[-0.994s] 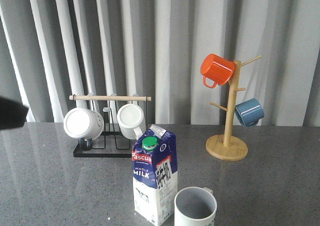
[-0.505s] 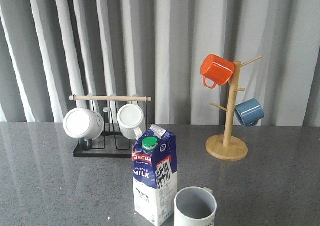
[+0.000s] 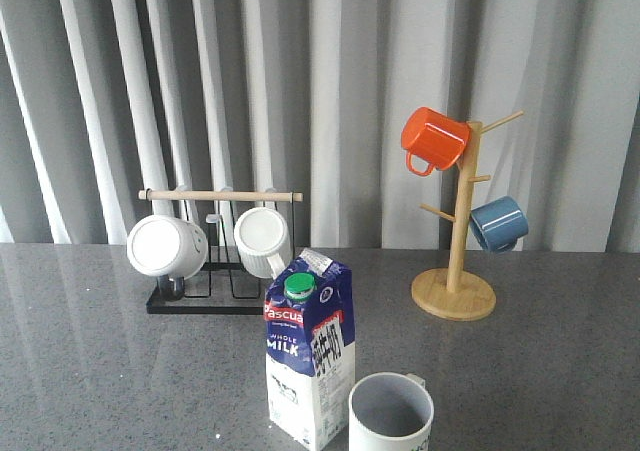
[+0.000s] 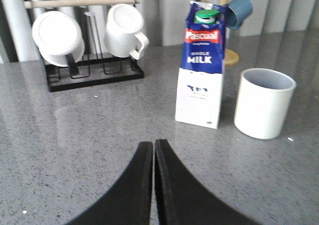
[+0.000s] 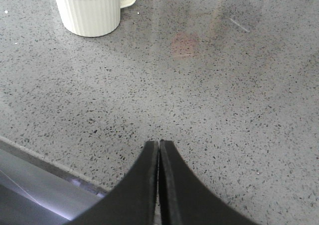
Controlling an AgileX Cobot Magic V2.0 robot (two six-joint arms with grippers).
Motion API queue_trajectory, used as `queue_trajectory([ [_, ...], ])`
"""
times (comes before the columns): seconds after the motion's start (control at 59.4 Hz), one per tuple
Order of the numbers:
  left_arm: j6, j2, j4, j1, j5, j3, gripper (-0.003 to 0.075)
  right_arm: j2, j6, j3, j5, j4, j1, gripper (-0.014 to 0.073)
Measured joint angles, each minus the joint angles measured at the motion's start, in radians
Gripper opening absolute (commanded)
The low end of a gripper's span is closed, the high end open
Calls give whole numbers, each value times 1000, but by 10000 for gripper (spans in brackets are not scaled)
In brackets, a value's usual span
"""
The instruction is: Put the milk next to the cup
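The milk point(image 3: 307, 351), a dark blue and white carton with a green cap, stands upright near the table's front middle, right beside the cup point(image 3: 391, 414) on its right. Both show in the left wrist view, the milk point(image 4: 202, 65) and the cup point(image 4: 263, 103) a small gap apart. The ribbed cup with its handle also shows in the right wrist view point(image 5: 91, 8). My left gripper point(image 4: 153, 145) is shut and empty, well short of the milk. My right gripper point(image 5: 159, 145) is shut and empty above the table's front edge. Neither gripper shows in the front view.
A black rack with a wooden bar point(image 3: 218, 197) holds two white mugs point(image 3: 166, 246) at the back left. A wooden mug tree point(image 3: 457, 271) with an orange mug point(image 3: 433, 139) and a blue mug point(image 3: 498, 223) stands at the back right. The table's front edge point(image 5: 45, 167) runs near my right gripper.
A dark arm part at the front view's left edge one second ago has left the view. The milk and cup have not moved.
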Motion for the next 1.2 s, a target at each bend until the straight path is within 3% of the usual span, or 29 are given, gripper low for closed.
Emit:
queue_trajectory([
  [0.168,0,0,1,80,-409,269,-8,0,0,0,0,0,0,-7],
  [0.236,4,0,1,112,-453,313,-8,0,0,0,0,0,0,-7],
  [0.455,89,-133,1,189,-438,320,-7,0,0,0,1,0,0,-7],
  [0.623,121,-328,1,233,-283,320,-7,0,0,0,1,0,0,-7],
  [0.808,128,-348,1,291,-163,320,-6,-1,0,1,1,0,0,-7],
  [1.196,128,-349,2,298,-146,320,-6,-1,0,1,0,0,0,-7],
])
